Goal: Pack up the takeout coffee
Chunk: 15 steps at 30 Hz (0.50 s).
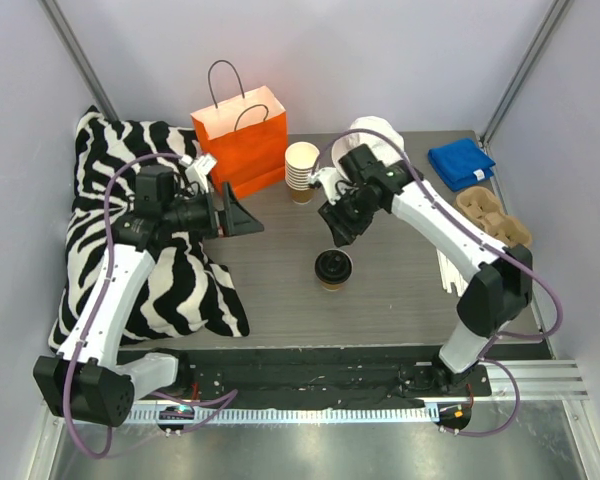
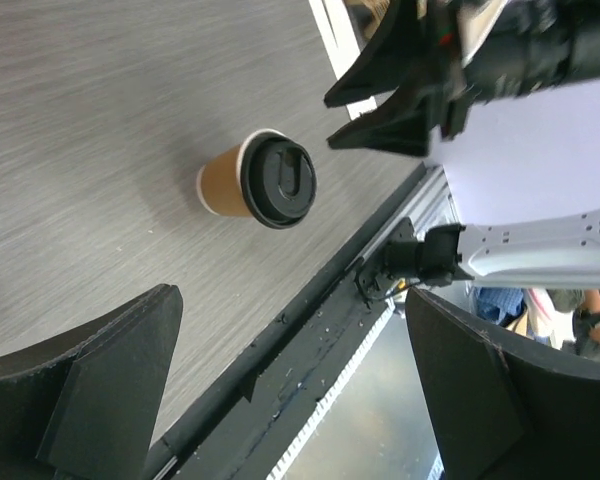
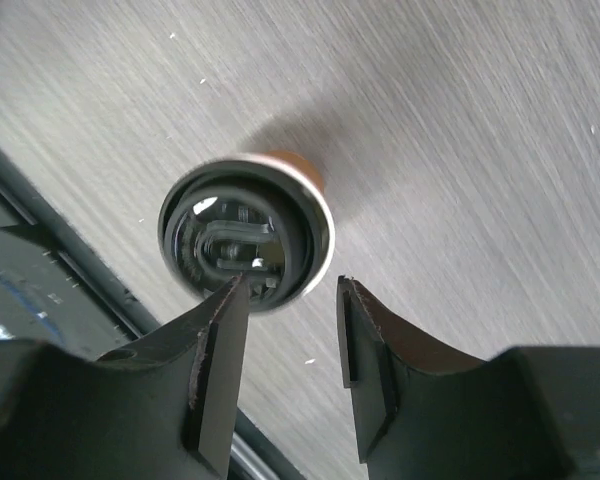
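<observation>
The left pincer [image 1: 247, 215] hangs wide open and empty at centre left, below the orange bag [image 1: 245, 145]. The coffee [image 1: 332, 267] stands lidded on the table [image 1: 400, 300] at mid-frame, not yet packed; I judge the packing itself is all left to do. Just above it the right pincer [image 3: 290, 285] gapes halfway, holding nothing. The carrier [image 1: 495, 215] sits far right. No writing is readable.

Grey table [image 1: 400, 290] holds takeout coffee [image 1: 332, 268], bag [image 1: 242, 145], cups [image 1: 301, 170], pillow [image 1: 170, 280], cloth [image 1: 461, 162].

Lidded takeout coffee [image 2: 265, 182] upright on table [image 2: 100, 150], beyond wide-apart fingers [image 2: 105, 400]
</observation>
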Motion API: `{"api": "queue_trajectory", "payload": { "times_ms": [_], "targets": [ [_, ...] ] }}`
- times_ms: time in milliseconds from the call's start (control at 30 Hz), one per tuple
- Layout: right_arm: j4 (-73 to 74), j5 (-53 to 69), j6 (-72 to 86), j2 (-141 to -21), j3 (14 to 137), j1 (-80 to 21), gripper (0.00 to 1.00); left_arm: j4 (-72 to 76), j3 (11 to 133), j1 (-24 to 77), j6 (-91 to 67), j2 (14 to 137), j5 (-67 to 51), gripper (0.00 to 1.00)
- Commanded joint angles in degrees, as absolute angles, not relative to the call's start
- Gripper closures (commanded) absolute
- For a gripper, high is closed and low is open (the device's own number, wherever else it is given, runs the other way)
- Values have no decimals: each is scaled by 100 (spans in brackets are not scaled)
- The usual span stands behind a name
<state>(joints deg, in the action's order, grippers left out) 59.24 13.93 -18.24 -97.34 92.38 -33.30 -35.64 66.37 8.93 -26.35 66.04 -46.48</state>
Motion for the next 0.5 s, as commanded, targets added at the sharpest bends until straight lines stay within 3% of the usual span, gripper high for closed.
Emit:
{"api": "queue_trajectory", "payload": {
  "times_ms": [0, 100, 233, 467],
  "targets": [
    [5924, 2503, -1539, -8974, 8939, -2927, 55, -2728, 6146, 1449, -2688, 6495, -5001, 3],
    [5635, 3320, -1258, -8728, 8500, -2751, 60, -1734, 5593, 2029, -3301, 6635, -4940, 17],
    [5020, 3831, -608, -8561, 7963, -2733, 64, -564, 5160, 2697, -3935, 7092, -4808, 46],
    [4676, 4166, -229, -8701, 7541, -2707, 69, 1290, 5071, 3392, -4930, 8102, -4553, 67]
  ]
}}
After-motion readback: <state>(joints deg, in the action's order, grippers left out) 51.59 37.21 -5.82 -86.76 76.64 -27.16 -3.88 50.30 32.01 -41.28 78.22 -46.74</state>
